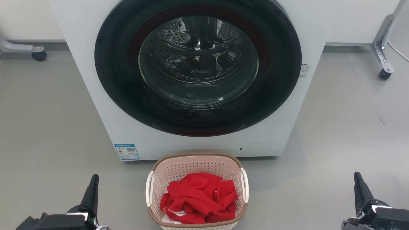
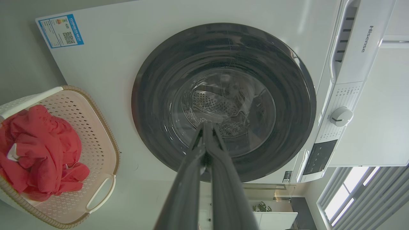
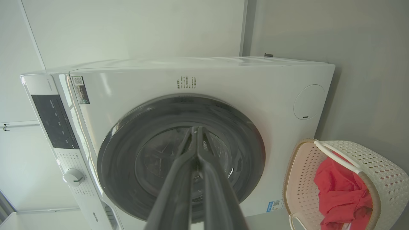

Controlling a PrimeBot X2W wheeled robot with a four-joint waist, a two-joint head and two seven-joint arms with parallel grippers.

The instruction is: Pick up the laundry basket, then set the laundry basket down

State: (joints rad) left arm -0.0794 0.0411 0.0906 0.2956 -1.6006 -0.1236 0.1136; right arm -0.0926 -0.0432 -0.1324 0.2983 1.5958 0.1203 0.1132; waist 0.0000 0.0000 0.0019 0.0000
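Sitting between closed jaws, untouched: laundry basket (image 1: 191, 167)

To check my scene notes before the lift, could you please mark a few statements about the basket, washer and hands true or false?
1. The laundry basket holds red clothing. True.
2. The laundry basket stands on top of the washer. False: it sits on the floor in front of the washer.
3. The left hand grips the laundry basket. False: it is apart from it, fingers together.
4. The right hand has its fingers shut. True.
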